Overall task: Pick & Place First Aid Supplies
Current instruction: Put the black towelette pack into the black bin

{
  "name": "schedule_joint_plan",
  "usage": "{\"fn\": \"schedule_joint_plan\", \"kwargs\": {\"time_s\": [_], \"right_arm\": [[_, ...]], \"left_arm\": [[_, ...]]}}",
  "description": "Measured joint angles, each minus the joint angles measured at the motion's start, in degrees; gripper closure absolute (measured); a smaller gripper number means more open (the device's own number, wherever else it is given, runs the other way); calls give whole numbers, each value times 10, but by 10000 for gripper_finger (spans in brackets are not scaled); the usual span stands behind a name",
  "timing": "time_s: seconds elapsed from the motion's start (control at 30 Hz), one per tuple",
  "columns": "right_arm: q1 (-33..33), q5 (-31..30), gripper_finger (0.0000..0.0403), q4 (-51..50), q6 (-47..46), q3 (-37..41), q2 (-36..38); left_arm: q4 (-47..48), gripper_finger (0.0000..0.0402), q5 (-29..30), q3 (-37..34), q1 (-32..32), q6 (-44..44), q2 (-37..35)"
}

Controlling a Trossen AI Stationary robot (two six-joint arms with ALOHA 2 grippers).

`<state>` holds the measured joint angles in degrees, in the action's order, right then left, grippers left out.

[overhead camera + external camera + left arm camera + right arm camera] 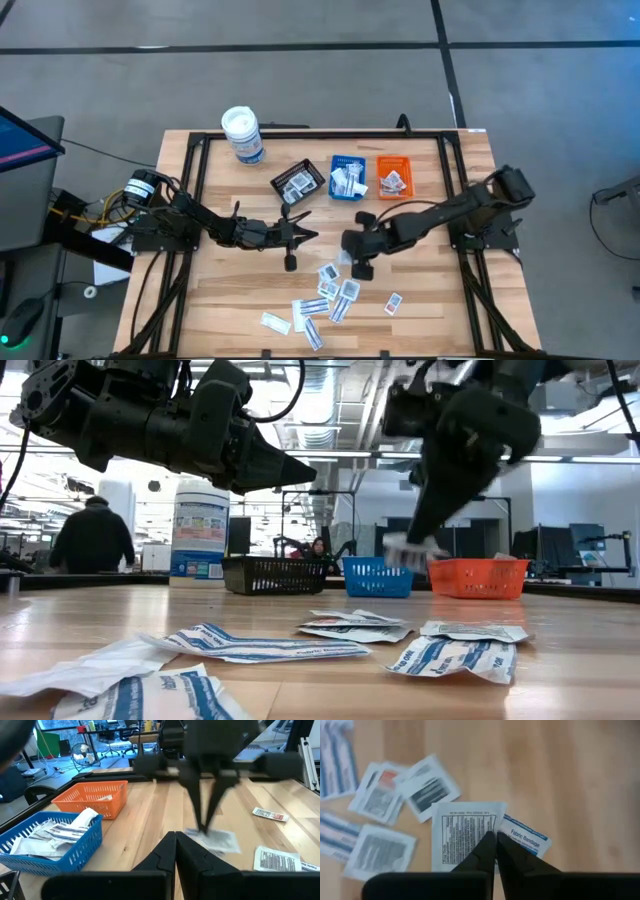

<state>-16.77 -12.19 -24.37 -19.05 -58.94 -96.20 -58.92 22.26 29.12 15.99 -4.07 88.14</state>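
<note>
The first aid supplies, small flat white packets (330, 295), lie scattered on the wood table's near middle. My right gripper (358, 262) slants down over the pile's far side, shut on one white packet with dark print (462, 832). A "Fabric Bandage" packet (525, 837) shows just behind it; whether that one is held too, I cannot tell. My left gripper (305, 236) hovers level left of it, shut, with nothing in it, its tip (175, 840) pointing at the right gripper (205, 827). My right gripper pinches the white packet at its edge (487, 827) between the two fingertips. The fingers come slanting down from above. The packet (410, 550) hangs at the fingertips, lifted clear of the table.
At the far side stand a black tray (297, 183), a blue tray (347, 177) and an orange tray (394, 177), each with packets inside. A white canister (242, 135) stands far left. One packet (393, 303) lies apart to the pile's right.
</note>
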Motion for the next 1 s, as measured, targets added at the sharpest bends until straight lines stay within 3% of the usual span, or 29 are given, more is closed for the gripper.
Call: {"fn": "schedule_joint_plan", "kwargs": {"time_s": [0.3, 0.67, 0.87, 1.0], "right_arm": [[2, -108, 401, -53, 2, 3, 136], [0, -24, 401, 34, -9, 82, 150], [-29, -34, 396, 34, 30, 83, 168], [-28, -67, 395, 146, 27, 137, 154]], "left_arm": [[0, 392, 0, 0, 0, 0, 0], [0, 392, 0, 0, 0, 32, 0], [1, 392, -35, 0, 0, 35, 0], [1, 384, -65, 0, 0, 46, 0]]}}
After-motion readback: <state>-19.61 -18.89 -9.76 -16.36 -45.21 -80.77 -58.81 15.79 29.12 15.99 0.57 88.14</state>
